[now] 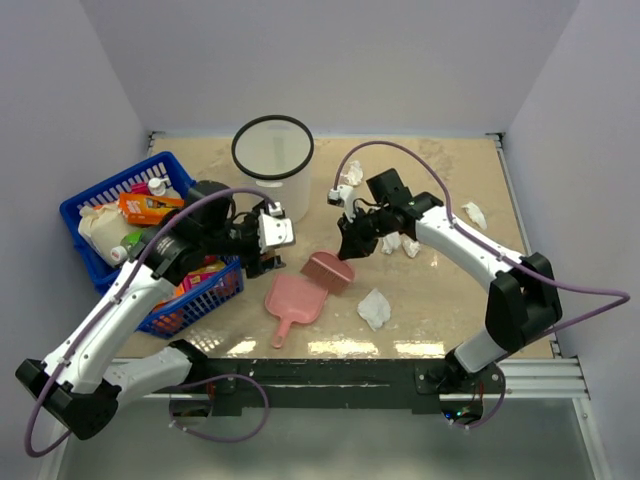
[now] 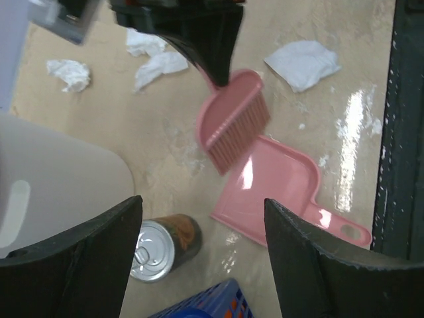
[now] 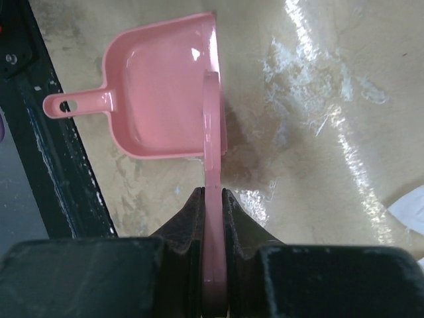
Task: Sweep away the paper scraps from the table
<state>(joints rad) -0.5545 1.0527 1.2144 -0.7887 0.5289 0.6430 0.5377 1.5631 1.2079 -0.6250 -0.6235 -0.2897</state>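
Note:
Several crumpled white paper scraps lie on the beige table [image 1: 445, 300]: one [image 1: 375, 308] near the front, a pair [image 1: 400, 242] under my right arm, one [image 1: 475, 214] at the right, one [image 1: 352, 172] by the bin. My right gripper [image 1: 348, 243] is shut on the handle of a pink brush [image 1: 330, 272], bristles at the table beside the pink dustpan [image 1: 295, 300]. The right wrist view shows the fingers [image 3: 189, 222] clamped on the handle [image 3: 212, 165]. My left gripper [image 1: 268, 240] is open and empty, above a can [image 2: 162, 245]. The left wrist view shows scraps [image 2: 301, 63] beyond the brush [image 2: 235, 119].
A white bin with a black rim [image 1: 272, 160] stands at the back centre. A blue basket [image 1: 95, 205] full of groceries sits at the left. The can lies between basket and dustpan [image 2: 278, 189]. A metal rail [image 1: 400, 368] runs along the front edge.

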